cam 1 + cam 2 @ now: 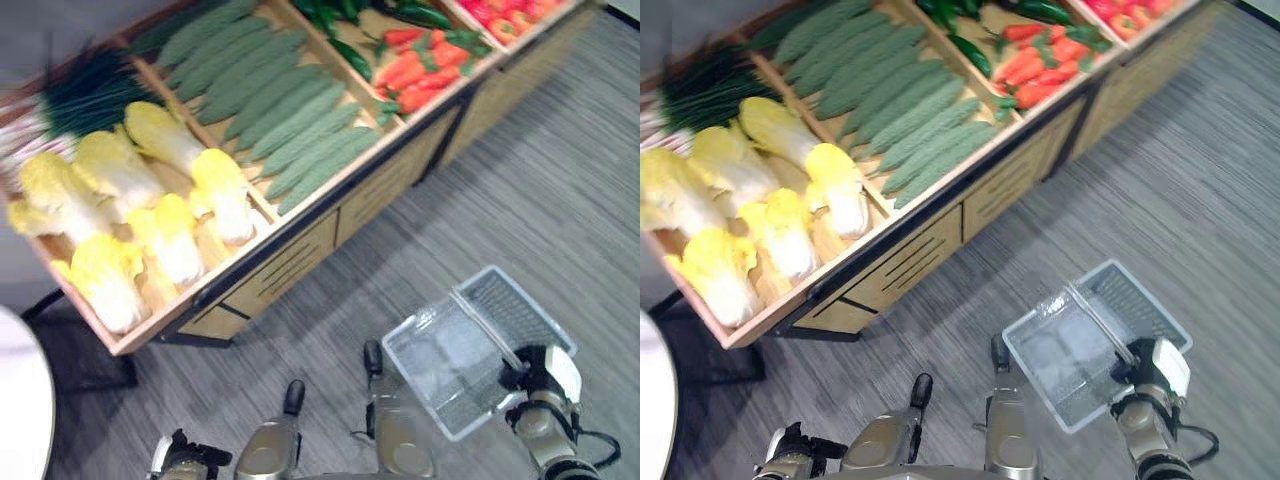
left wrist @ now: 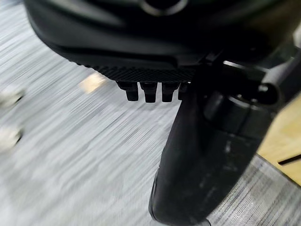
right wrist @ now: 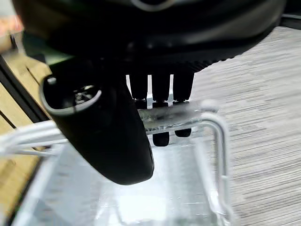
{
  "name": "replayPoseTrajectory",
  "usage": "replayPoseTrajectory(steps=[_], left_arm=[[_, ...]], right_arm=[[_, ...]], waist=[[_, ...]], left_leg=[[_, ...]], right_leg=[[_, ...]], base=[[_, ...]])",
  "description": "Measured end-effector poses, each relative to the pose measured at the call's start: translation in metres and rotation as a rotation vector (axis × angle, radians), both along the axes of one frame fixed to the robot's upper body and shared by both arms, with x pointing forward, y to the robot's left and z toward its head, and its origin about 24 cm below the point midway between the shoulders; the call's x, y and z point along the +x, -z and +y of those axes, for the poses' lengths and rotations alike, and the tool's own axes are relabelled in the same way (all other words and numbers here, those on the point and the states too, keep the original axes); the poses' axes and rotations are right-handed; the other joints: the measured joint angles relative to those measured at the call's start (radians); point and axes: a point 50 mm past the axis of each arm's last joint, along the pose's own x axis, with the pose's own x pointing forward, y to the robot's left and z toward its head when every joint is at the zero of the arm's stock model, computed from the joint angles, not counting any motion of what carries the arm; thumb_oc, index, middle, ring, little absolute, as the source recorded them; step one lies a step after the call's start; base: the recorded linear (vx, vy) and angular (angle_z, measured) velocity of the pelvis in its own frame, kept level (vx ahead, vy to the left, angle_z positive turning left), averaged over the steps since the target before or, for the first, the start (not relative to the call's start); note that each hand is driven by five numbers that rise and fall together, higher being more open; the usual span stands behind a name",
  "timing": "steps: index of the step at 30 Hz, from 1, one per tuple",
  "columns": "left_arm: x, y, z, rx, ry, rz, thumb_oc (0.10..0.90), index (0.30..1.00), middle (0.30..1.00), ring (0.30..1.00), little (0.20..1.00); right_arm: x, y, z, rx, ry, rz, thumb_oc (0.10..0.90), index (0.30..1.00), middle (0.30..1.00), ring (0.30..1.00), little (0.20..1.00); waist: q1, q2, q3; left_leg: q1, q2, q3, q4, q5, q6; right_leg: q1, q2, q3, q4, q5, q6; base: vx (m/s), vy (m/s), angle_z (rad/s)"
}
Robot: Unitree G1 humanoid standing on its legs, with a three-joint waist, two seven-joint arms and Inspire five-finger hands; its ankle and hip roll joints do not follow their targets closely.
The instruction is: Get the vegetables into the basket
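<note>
So the right hand (image 3: 117,136) has its fingers curled round the handle of the clear basket (image 1: 440,365), hanging empty on the right. The vegetables (image 1: 290,110) sit untouched on the far-left display stand (image 1: 300,255). Left hand (image 2: 197,155) is low, relaxed, holding nothing. Looks like the approach step; next it needs to step closer and reach.

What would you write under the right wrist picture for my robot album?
Right hand with its fingers curled round the handle of the clear basket, above grey floor.
</note>
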Motion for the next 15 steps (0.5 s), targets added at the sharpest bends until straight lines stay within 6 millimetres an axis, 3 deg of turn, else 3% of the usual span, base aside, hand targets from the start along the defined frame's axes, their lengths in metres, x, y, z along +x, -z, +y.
replayPoseTrajectory(steps=[2,4,5,6,7,8,9,11,12,15], left_arm=[[-0.002,0.003,-0.009,-0.035,-0.032,0.001,0.900,1.000,1.000,1.000,1.000],[0.008,0.002,-0.013,-0.044,-0.024,-0.027,0.900,1.000,1.000,1.000,1.000],[0.021,-0.001,-0.015,-0.034,0.016,-0.054,0.900,1.000,1.000,1.000,1.000],[0.031,-0.004,-0.012,-0.016,0.059,-0.069,0.900,1.000,1.000,1.000,1.000],[0.031,-0.004,-0.011,-0.013,0.059,-0.063,0.900,1.000,1.000,1.000,1.000],[0.027,-0.004,-0.011,-0.008,0.055,-0.051,0.900,1.000,1.000,1.000,1.000],[0.022,-0.002,-0.011,-0.009,0.047,-0.044,0.900,1.000,1.000,1.000,1.000],[0.018,-0.001,-0.010,-0.011,0.032,-0.030,0.900,1.000,1.000,1.000,1.000],[0.015,0.000,-0.012,-0.017,0.012,-0.026,0.900,1.000,1.000,1.000,1.000],[0.016,-0.001,-0.011,-0.019,-0.008,-0.037,0.900,1.000,1.000,1.000,1.000]], right_arm=[[0.015,-0.006,-0.002,-0.006,-0.001,-0.023,0.400,0.300,0.300,0.300,0.300],[0.013,-0.006,-0.006,-0.015,0.013,-0.008,0.400,0.300,0.300,0.300,0.300],[-0.001,-0.001,-0.011,-0.023,0.035,0.030,0.400,0.300,0.300,0.300,0.300],[-0.019,0.004,-0.017,-0.025,0.069,0.068,0.400,0.300,0.300,0.300,0.300],[-0.024,0.005,-0.019,-0.018,0.093,0.065,0.400,0.300,0.300,0.300,0.300],[-0.026,0.007,-0.019,-0.005,0.114,0.058,0.400,0.300,0.300,0.300,0.300],[-0.025,0.008,-0.016,0.003,0.128,0.044,0.400,0.300,0.300,0.300,0.300],[-0.023,0.009,-0.013,0.018,0.134,0.037,0.400,0.300,0.300,0.300,0.300],[-0.025,0.011,-0.014,0.024,0.152,0.049,0.400,0.300,0.300,0.300,0.300],[-0.032,0.016,-0.013,0.033,0.172,0.075,0.400,0.300,0.300,0.300,0.300]], waist=[[0.025,0.011,-0.003],[0.048,-0.003,0.005],[0.029,-0.016,0.002],[0.009,-0.033,0.007],[0.001,-0.029,0.005],[-0.006,-0.021,0.000],[-0.010,-0.011,-0.005],[-0.013,-0.006,-0.008],[-0.018,-0.005,-0.009],[-0.027,0.010,-0.020]], left_leg=[[-0.038,0.066,-0.023,0.008,0.053,-0.042],[-0.054,0.085,-0.023,0.012,0.128,-0.084],[-0.119,0.053,0.004,0.028,0.247,-0.138],[-0.147,0.058,0.221,0.038,0.266,-0.128],[-0.152,0.103,0.385,0.072,0.213,-0.122],[-0.144,0.149,0.482,0.089,0.183,-0.120],[-0.121,0.169,0.433,0.057,0.161,-0.143],[-0.065,0.153,0.360,-0.015,0.130,-0.139],[-0.014,0.134,0.340,-0.080,0.116,-0.139],[0.011,0.116,0.315,-0.113,0.113,-0.136]], right_leg=[[0.004,0.057,-0.062,-0.010,-0.018,-0.028],[0.025,0.073,-0.113,-0.013,-0.038,-0.061],[0.043,0.037,-0.176,-0.022,-0.050,-0.087],[0.046,-0.003,-0.224,-0.027,-0.049,-0.134],[0.049,-0.008,-0.255,-0.026,-0.056,-0.150],[0.053,0.005,-0.276,-0.034,-0.059,-0.141],[0.049,0.024,-0.270,-0.044,-0.050,-0.106],[0.051,0.040,-0.249,-0.067,-0.033,-0.080],[0.052,0.049,-0.252,-0.069,-0.030,-0.076],[0.055,0.068,-0.281,-0.059,-0.031,-0.077]], base=[[0.10,-0.373,0.55],[0.03,-0.318,1.24],[-0.10,-0.146,2.09],[-0.08,-0.085,2.22],[-0.03,-0.015,1.39],[0.03,0.014,0.67],[0.03,0.039,0.27],[0.01,0.070,-0.03],[0.01,0.117,-0.02],[0.01,0.136,0.13]])
